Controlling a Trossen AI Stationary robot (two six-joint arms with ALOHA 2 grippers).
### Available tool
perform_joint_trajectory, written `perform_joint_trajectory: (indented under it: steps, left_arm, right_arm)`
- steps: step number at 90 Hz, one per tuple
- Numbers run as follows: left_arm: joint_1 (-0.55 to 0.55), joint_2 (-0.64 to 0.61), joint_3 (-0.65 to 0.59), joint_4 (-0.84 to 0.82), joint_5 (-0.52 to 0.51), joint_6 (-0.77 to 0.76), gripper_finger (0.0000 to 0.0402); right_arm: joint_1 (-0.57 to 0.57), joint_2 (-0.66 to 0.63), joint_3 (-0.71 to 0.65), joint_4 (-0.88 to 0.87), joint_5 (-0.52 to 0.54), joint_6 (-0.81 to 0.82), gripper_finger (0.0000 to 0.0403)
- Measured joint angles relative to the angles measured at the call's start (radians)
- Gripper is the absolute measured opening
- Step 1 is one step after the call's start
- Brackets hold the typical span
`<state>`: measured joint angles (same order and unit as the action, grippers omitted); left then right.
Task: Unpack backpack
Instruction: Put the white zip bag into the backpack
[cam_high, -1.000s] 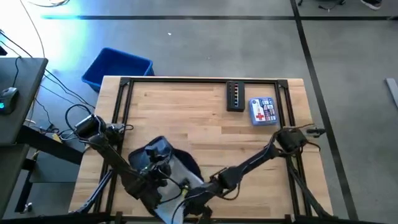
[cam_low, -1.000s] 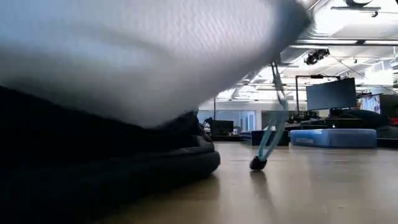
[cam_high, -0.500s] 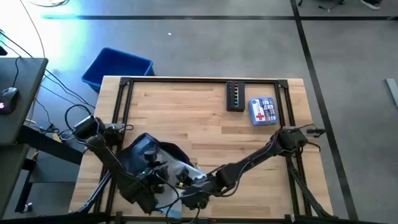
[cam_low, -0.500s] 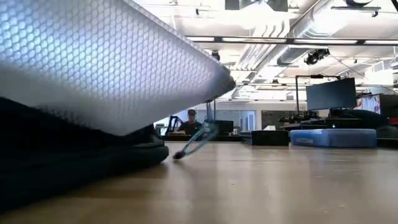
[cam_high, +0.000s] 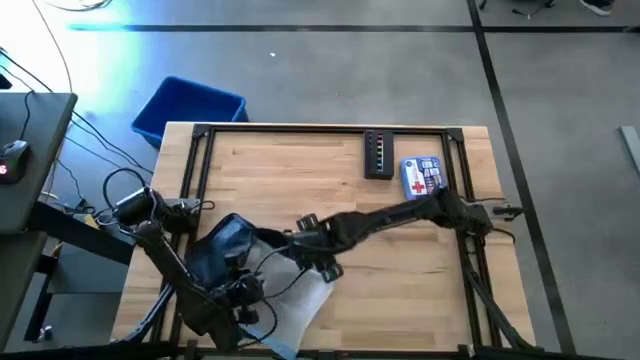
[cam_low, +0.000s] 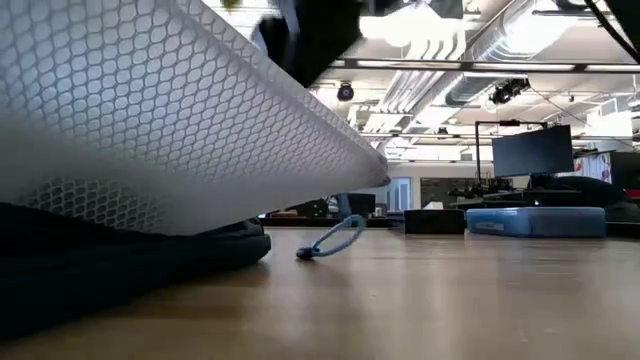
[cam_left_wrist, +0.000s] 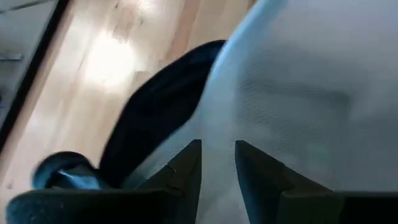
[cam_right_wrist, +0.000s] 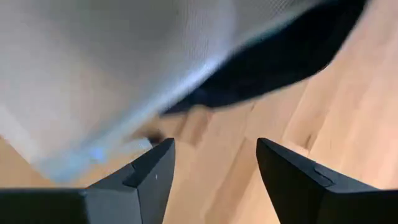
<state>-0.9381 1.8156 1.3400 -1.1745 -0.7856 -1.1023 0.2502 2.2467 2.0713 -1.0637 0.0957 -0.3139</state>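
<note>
Wooden worktable (cam_high: 400, 260) with a dark navy backpack (cam_high: 215, 250) lying near its front left corner, both robot arms over it.

From above, a pale mesh pouch (cam_high: 295, 300) lies across the backpack's right side and spills toward the table's front edge. The left gripper (cam_left_wrist: 217, 163) rests over the pouch at the front edge, its fingers (cam_left_wrist: 186, 165) drawn narrow with only a slim gap between them. The right gripper (cam_high: 322, 258) hovers just beside the pouch's upper edge, jaws spread wide and holding nothing. A black power strip (cam_high: 378, 155) and a first-aid kit (cam_high: 422, 178) sit near the table's far right edge, well apart from the backpack. A blue bin (cam_high: 187, 108) stands on the floor beyond the far left corner.
</note>
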Motion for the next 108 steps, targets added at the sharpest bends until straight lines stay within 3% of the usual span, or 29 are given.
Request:
perform_joint_trajectory:
  steps: [18,33,45,63,76,86,101,108]
  left_arm:
    - [-0.044,0.000,-0.056,0.103,-0.099,0.055,0.0078]
    - [-0.054,0.001,-0.112,0.130,-0.103,0.015,0.0078]
    - [-0.055,0.001,-0.138,0.129,-0.089,-0.013,0.0078]
    - [-0.057,0.001,-0.143,0.144,-0.096,-0.013,0.0078]
    - [-0.057,0.001,-0.143,0.159,-0.106,-0.013,0.0078]
    - [-0.057,0.001,-0.143,0.158,-0.107,-0.013,0.0078]
    - [-0.037,0.001,-0.167,0.183,-0.108,-0.015,0.0078]
    - [-0.011,0.001,-0.189,0.244,-0.114,0.003,0.0078]
  right_arm:
    - [-0.014,0.002,-0.156,0.247,0.084,-0.339,0.0211]
    - [-0.017,0.002,-0.214,0.348,0.106,-0.546,0.0211]
    - [-0.023,-0.002,-0.259,0.392,0.106,-0.820,0.0210]
    - [-0.017,0.001,-0.385,0.612,0.114,-1.138,0.0210]
    - [0.002,0.001,-0.453,0.750,0.093,-1.187,0.0194]
    - [0.014,0.001,-0.466,0.754,0.101,-1.166,0.0153]
    - [0.045,0.001,-0.434,0.631,0.256,-0.930,0.0034]
    - [0.070,0.001,-0.399,0.478,0.327,-0.754,0.0010]
